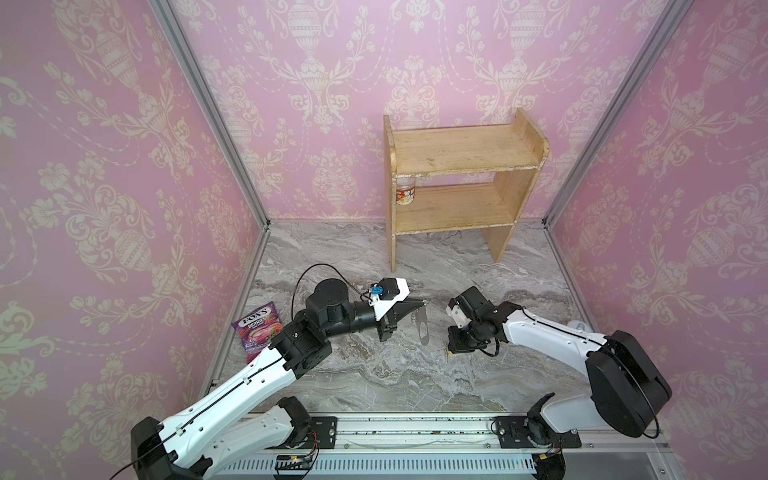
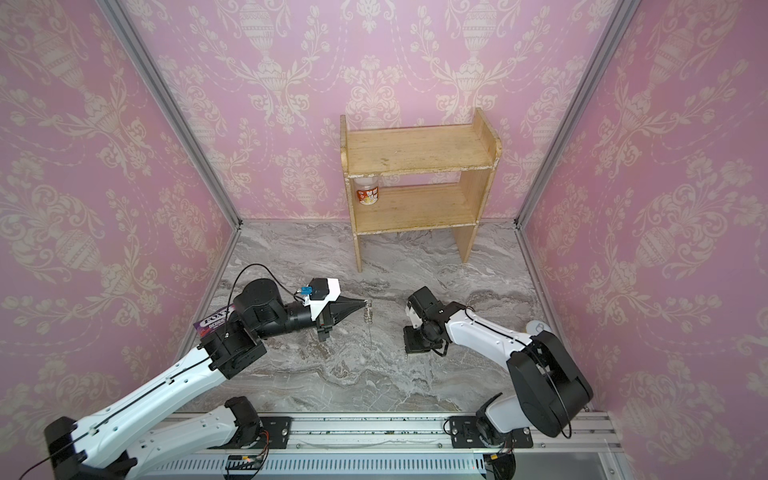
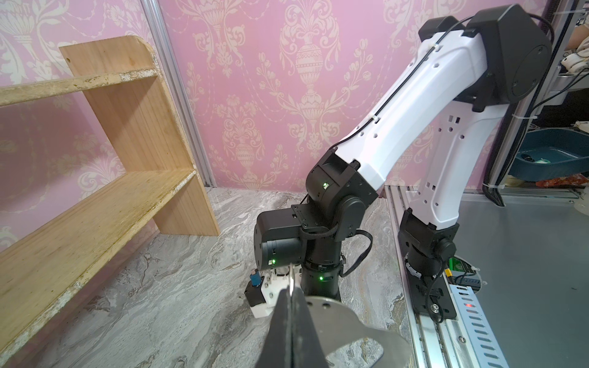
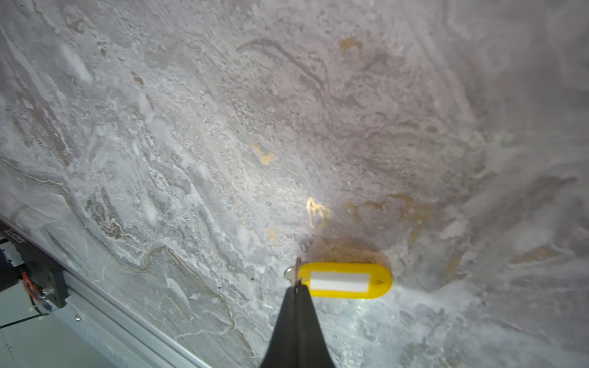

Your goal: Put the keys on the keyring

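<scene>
The keyring [image 1: 422, 328], a flat silver-grey plate, hangs from my left gripper [image 1: 424, 302], which is shut on its top edge. It shows edge-on [image 2: 369, 322] in a top view, with small rings near the top. In the left wrist view the jaws [image 3: 291, 286] are pressed together on the plate [image 3: 344, 321]. My right gripper [image 4: 298, 282] is shut on the metal ring end of the keys [image 4: 347, 280], a yellow tag with a white label, low over the marble. From above, the right gripper [image 1: 449, 351] points down, to the right of the keyring and apart from it.
A wooden shelf [image 1: 457, 183] stands at the back with a small jar [image 1: 405, 194] on its lower board. A purple candy bag [image 1: 259, 332] lies by the left wall. The metal rail [image 1: 415, 432] runs along the front edge.
</scene>
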Action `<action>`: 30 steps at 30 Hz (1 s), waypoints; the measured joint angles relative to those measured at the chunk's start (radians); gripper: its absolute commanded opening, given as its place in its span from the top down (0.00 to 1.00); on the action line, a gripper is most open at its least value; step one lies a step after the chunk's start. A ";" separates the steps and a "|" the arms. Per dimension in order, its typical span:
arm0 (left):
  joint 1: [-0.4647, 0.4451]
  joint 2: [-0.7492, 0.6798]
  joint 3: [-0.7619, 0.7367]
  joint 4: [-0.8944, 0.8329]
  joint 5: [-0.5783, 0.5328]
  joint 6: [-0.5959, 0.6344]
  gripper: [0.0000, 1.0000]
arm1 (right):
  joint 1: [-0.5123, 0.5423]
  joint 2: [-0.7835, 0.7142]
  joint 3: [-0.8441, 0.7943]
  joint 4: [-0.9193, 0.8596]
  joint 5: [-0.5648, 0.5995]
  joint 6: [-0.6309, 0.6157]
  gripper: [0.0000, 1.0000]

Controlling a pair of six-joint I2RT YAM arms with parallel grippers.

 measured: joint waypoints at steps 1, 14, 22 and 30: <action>0.000 0.000 0.000 0.000 0.000 0.001 1.00 | 0.000 -0.004 0.000 0.010 -0.012 0.014 1.00; 0.000 0.000 0.000 -0.006 0.000 0.011 1.00 | 0.023 -0.018 -0.037 0.088 -0.031 0.037 1.00; 0.000 0.000 0.000 -0.007 0.000 0.015 1.00 | 0.047 -0.018 -0.065 0.137 -0.056 -0.020 1.00; 0.000 0.000 0.000 -0.014 -0.013 0.023 1.00 | 0.065 -0.018 0.010 0.145 -0.055 -0.113 1.00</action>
